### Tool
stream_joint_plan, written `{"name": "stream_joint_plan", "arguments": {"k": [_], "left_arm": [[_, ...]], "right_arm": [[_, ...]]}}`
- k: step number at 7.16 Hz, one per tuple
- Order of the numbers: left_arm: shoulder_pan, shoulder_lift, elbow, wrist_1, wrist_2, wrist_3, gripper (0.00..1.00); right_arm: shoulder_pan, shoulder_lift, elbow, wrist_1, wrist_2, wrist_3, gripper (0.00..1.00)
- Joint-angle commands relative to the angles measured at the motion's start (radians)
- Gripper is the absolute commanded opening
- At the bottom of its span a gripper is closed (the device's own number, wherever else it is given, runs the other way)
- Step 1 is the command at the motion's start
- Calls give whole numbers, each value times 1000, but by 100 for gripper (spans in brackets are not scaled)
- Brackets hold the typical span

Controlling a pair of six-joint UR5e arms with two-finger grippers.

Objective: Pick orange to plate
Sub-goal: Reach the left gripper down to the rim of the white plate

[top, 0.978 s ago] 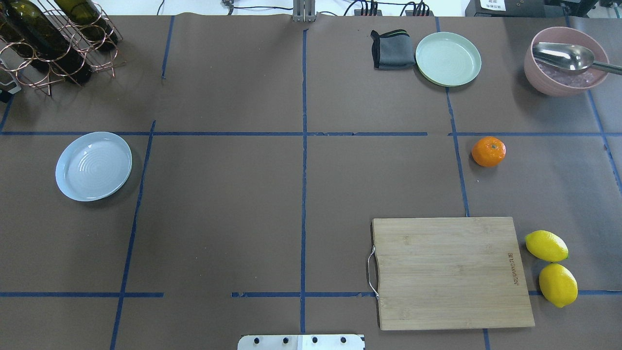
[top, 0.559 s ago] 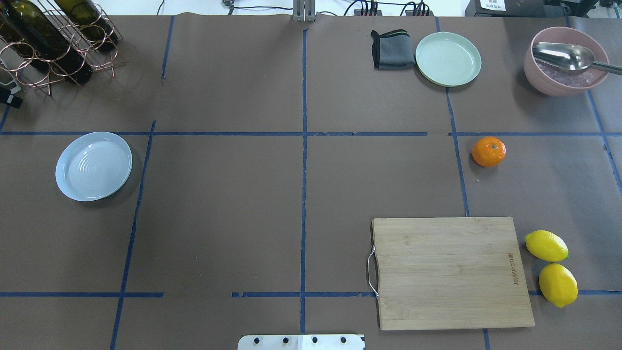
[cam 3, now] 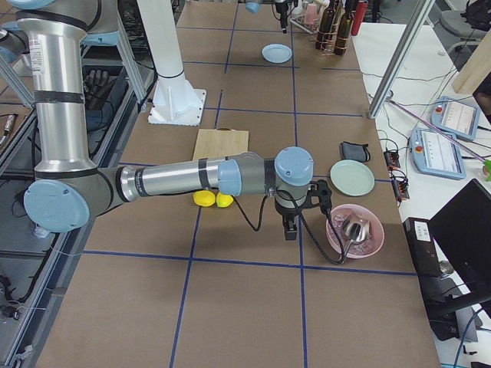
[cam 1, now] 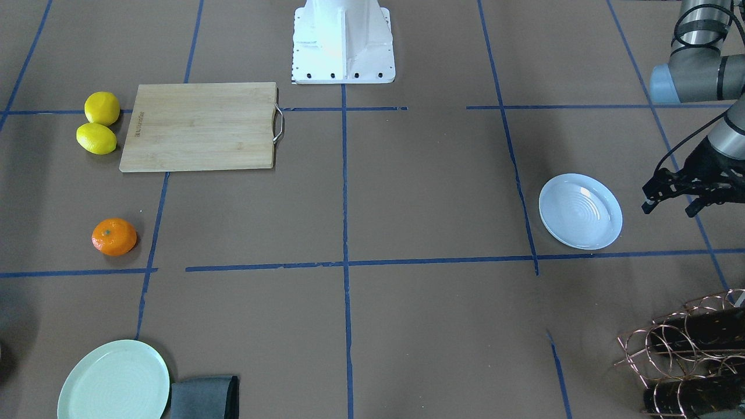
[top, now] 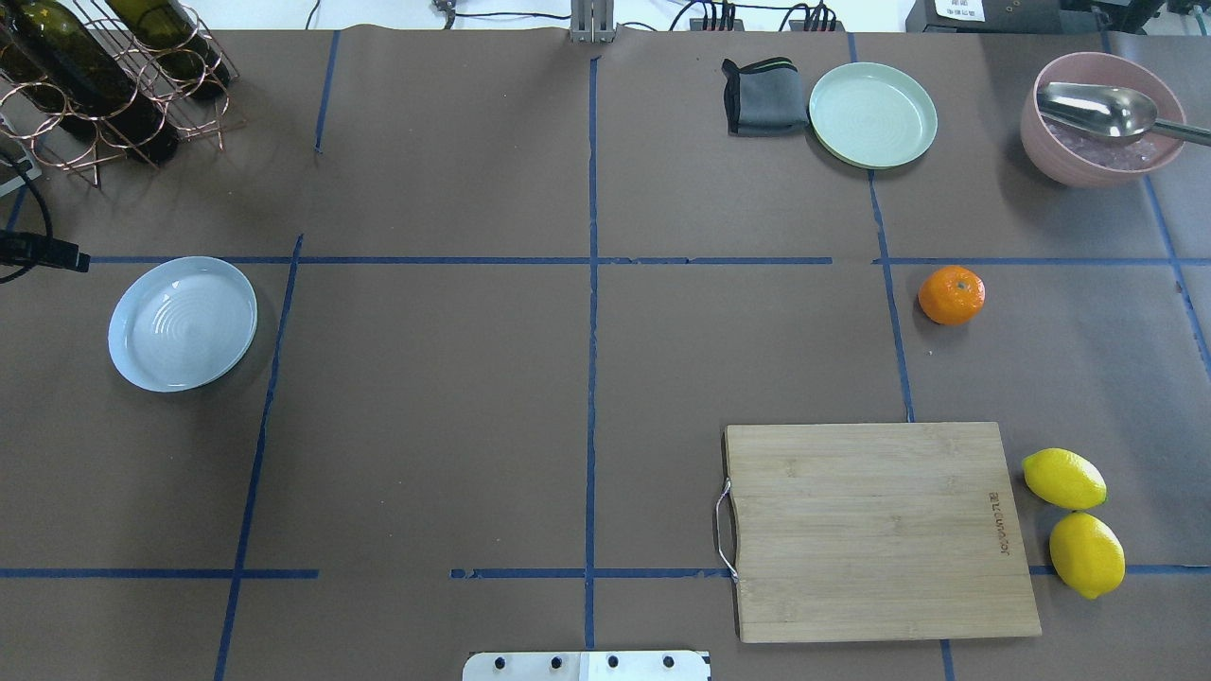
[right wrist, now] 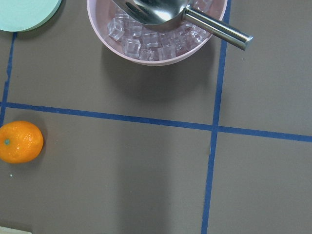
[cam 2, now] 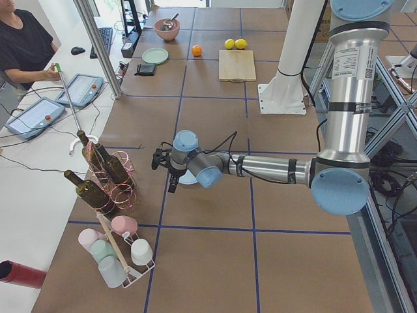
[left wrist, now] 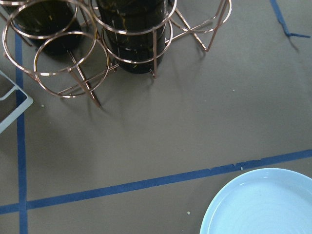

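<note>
The orange (top: 951, 294) rests on the brown table on my right side, also seen in the front view (cam 1: 114, 237) and at the left edge of the right wrist view (right wrist: 20, 142). The pale blue ringed plate (top: 182, 323) lies empty far over on my left. My left gripper (cam 1: 669, 206) hovers just beyond the plate's outer side, open, with nothing between its fingers; only its dark tip (top: 57, 256) shows in the overhead view. The right gripper (cam 3: 290, 228) shows only in the right side view, near the pink bowl, open and holding nothing.
A wooden cutting board (top: 875, 530) with two lemons (top: 1074, 520) beside it lies near my right. A green plate (top: 872, 114), grey cloth (top: 762, 95) and pink bowl (top: 1102, 118) of ice with a metal scoop sit far right. A copper bottle rack (top: 104, 76) stands far left.
The left gripper's dark tip has slid along the overhead view's left edge from beside the bottle rack down to beside the plate. The orange and the plate have not moved.
</note>
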State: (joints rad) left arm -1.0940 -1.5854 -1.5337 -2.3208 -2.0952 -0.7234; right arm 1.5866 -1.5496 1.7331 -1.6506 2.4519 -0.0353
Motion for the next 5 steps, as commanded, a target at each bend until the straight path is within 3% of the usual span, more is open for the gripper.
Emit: {"name": "stream_joint_plan", "arguments": {"k": [1, 5], "left_arm": [[80, 2, 18, -64, 58, -146, 97], [121, 2, 38, -66, 76, -168, 96]], "right_arm": [[0, -1, 0, 0, 32, 2, 100], [0, -1, 17, 2, 42, 67, 100]]}}
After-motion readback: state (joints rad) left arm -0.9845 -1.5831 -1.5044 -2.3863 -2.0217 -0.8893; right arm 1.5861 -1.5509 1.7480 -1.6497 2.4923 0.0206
